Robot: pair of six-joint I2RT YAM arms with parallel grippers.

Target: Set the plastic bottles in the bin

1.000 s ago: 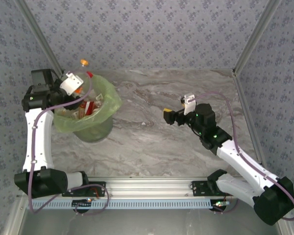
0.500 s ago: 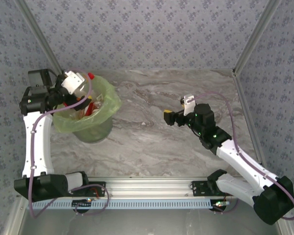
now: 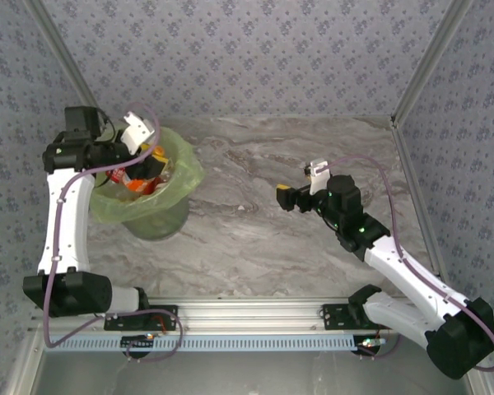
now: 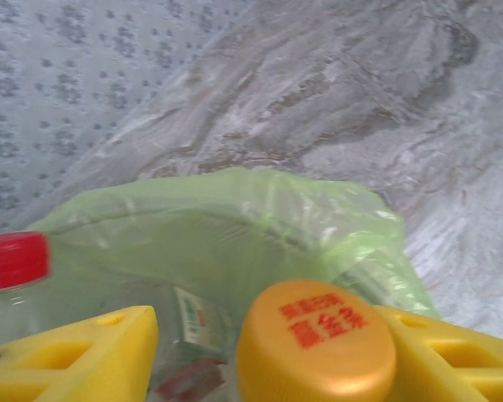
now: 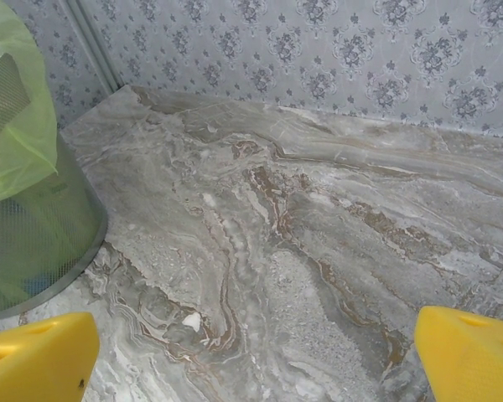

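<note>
The bin (image 3: 184, 174), lined with a light-green bag, stands at the table's left and holds several plastic bottles (image 3: 142, 183). My left gripper (image 3: 146, 151) hangs over its opening. In the left wrist view the yellow fingers (image 4: 75, 352) of the left gripper (image 4: 268, 335) stand apart over the green bag (image 4: 235, 213). An orange-capped bottle (image 4: 318, 343) rises between them, close against the right finger, with a gap to the left one. A red-capped clear bottle (image 4: 12, 261) lies to the left inside the bag. My right gripper (image 3: 285, 197) hovers open and empty over mid-table.
The right wrist view has the right gripper (image 5: 256, 360) over bare marble, with the bin's mesh wall (image 5: 33, 239) at the far left. Patterned walls close the table at the back and sides. A rail runs along the near edge (image 3: 247, 317).
The left gripper swung from the bin's left rim to over its middle. The orange-capped bottle it held above the rim now sits lower, in the bag. The right arm stayed still.
</note>
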